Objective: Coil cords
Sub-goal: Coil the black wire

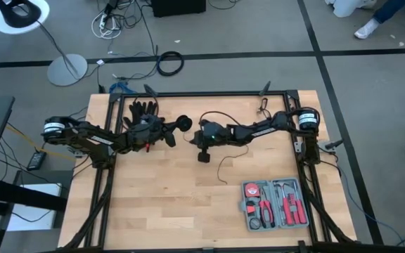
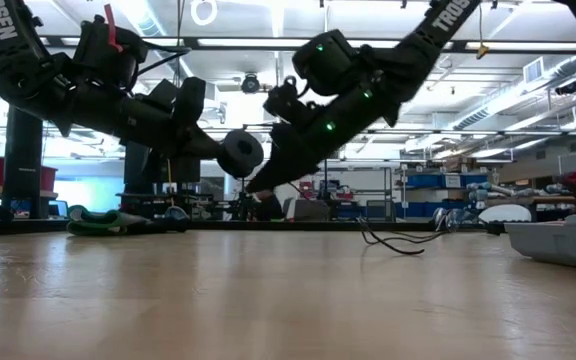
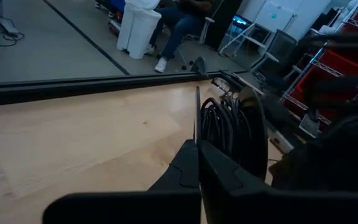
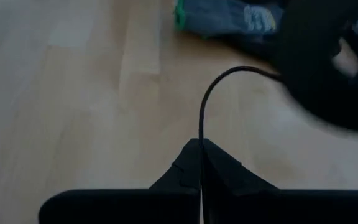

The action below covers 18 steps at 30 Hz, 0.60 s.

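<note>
Both hands up off the pale wood-grain worktop (image 1: 167, 211). Left hand (image 1: 172, 133) pinched tight on the round matte-black disc (image 2: 240, 153), held on edge w/ thin wire loops bunched on it. Right hand (image 4: 201, 146), just beside the disc, is clamped on the thin black wire (image 4: 211, 99), which arcs from its tips toward the disc.

You cannot trace the wire (image 4: 207, 102) below the right fingers (image 4: 188, 163); the disc (image 4: 328, 62) beyond them is blurred and edge-cropped.
</note>
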Each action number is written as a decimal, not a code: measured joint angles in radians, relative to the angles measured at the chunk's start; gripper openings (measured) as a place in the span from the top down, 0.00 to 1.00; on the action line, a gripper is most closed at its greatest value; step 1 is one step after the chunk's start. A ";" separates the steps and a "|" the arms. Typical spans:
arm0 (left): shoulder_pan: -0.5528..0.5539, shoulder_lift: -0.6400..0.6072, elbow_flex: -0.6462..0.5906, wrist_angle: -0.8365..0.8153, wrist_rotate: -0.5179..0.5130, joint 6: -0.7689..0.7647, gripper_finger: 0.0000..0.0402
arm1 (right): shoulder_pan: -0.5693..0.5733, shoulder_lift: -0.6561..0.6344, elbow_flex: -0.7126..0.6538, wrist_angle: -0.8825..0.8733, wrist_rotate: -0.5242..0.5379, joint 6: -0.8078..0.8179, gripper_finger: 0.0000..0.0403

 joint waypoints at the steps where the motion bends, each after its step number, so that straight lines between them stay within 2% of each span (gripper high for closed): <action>1: 0.000 0.000 0.000 -0.002 0.000 -0.001 1.00 | -0.005 0.000 0.019 -0.026 -0.014 -0.007 1.00; 6: 0.000 0.000 0.000 -0.006 0.000 -0.001 1.00 | -0.030 0.000 0.109 -0.124 -0.045 -0.040 1.00; 10: 0.000 0.000 0.000 -0.048 -0.017 0.000 1.00 | -0.039 0.000 0.158 -0.129 -0.109 -0.043 1.00; 18: 0.000 0.000 0.000 -0.118 -0.024 -0.002 1.00 | -0.059 -0.001 0.236 -0.129 -0.101 -0.048 1.00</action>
